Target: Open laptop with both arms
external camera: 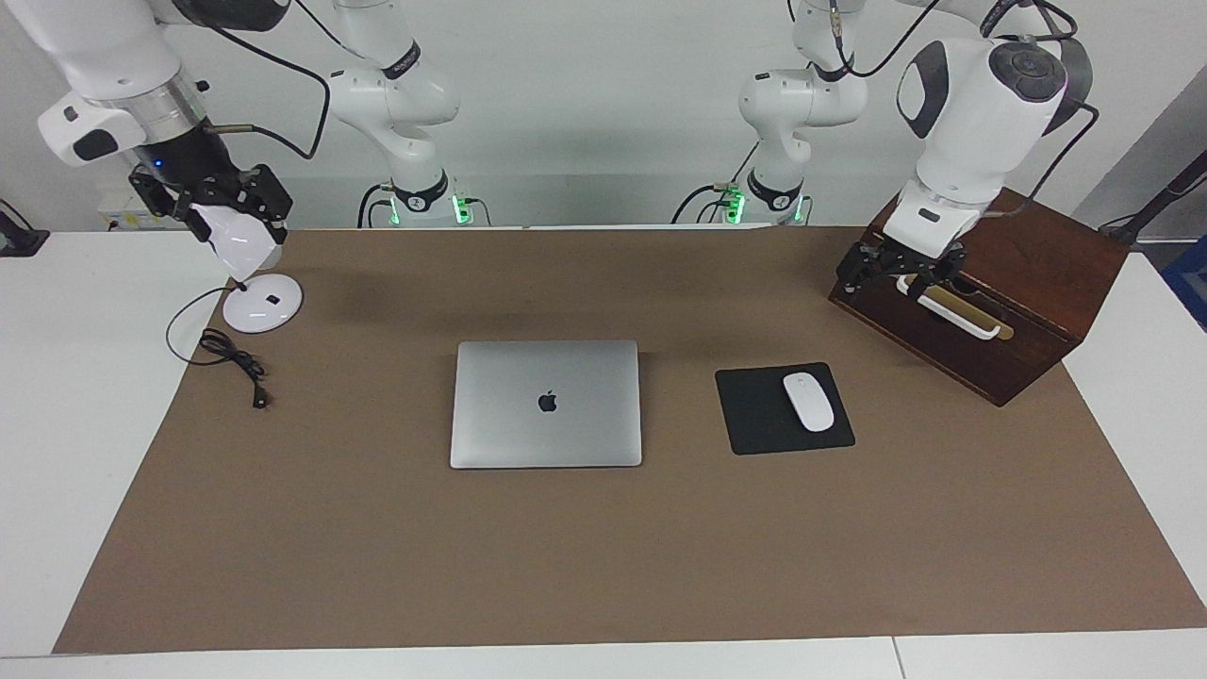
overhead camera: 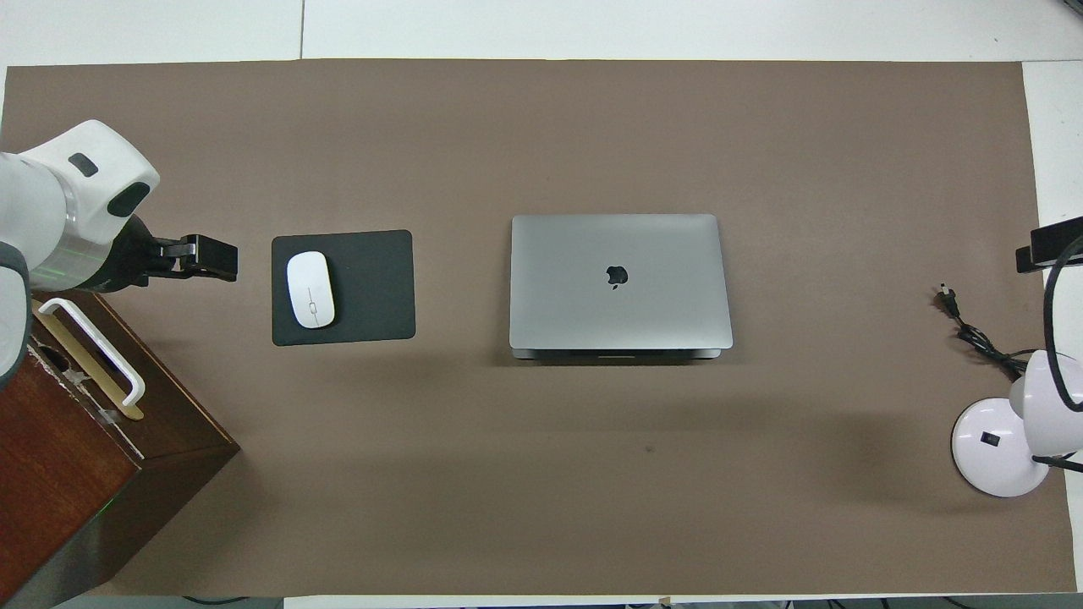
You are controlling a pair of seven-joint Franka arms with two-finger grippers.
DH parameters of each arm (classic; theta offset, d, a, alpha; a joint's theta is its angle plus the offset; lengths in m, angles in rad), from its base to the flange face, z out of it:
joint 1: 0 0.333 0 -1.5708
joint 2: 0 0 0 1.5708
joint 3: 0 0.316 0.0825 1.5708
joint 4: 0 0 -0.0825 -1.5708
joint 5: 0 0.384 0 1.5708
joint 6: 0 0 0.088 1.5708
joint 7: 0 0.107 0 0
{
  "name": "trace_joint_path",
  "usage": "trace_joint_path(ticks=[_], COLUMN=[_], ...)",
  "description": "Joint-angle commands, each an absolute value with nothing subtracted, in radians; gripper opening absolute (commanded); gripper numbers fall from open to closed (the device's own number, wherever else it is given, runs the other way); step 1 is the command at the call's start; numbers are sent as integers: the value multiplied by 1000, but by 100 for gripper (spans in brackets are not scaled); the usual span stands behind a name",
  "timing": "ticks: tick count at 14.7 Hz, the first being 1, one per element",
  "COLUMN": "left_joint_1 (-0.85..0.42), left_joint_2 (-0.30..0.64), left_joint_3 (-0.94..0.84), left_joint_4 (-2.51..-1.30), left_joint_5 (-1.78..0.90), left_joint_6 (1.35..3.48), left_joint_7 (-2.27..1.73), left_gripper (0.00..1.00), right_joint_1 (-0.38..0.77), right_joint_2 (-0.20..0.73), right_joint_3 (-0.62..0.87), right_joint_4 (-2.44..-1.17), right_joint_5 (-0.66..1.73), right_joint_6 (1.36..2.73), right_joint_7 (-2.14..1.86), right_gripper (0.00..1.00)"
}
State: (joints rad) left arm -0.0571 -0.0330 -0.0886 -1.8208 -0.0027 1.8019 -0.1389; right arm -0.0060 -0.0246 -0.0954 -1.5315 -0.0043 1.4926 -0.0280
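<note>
Laptop [external camera: 545, 404] shut, frame center; left gripper [external camera: 896, 267] and right gripper [external camera: 215, 201] hang empty at the top corners, fingers released.

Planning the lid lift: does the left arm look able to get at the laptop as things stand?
Probably yes. The left claw hangs open over the mat beside the wooden box; between it and the closed laptop lie only the low mouse pad and mouse.

Apple logo on laptop [external camera: 546, 404] lid
</note>
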Motion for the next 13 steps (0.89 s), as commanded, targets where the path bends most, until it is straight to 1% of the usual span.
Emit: trace_joint_path(ticks=[1, 5, 11, 13], left_joint_1=[-60, -58, -89, -95], left_joint_2=[-86, -101, -104, -103], left_joint_3=[-94, -94, -95, -97], left_joint_4=[-1911, -1948, -1954, -1948], left_joint_5=[-32, -51, -55, -55], left_joint_6=[1879, 1884, 1888, 1891], left_joint_7=[-216, -236, -520, -580], left_gripper=[100, 100, 100, 100], right_joint_1=[-6, -5, 20, 21], right_joint_2=[-41, -41, -51, -51], right_joint_3=[-101, -87, -51, -8], right_joint_4=[-1546, -1554, -1652, -1680], right_joint_5=[12, 14, 28, 29], right_joint_6=[1502, 1525, 1719, 1784], right_joint_7=[-9, -3, 138, 207], right_gripper=[100, 100, 100, 100])
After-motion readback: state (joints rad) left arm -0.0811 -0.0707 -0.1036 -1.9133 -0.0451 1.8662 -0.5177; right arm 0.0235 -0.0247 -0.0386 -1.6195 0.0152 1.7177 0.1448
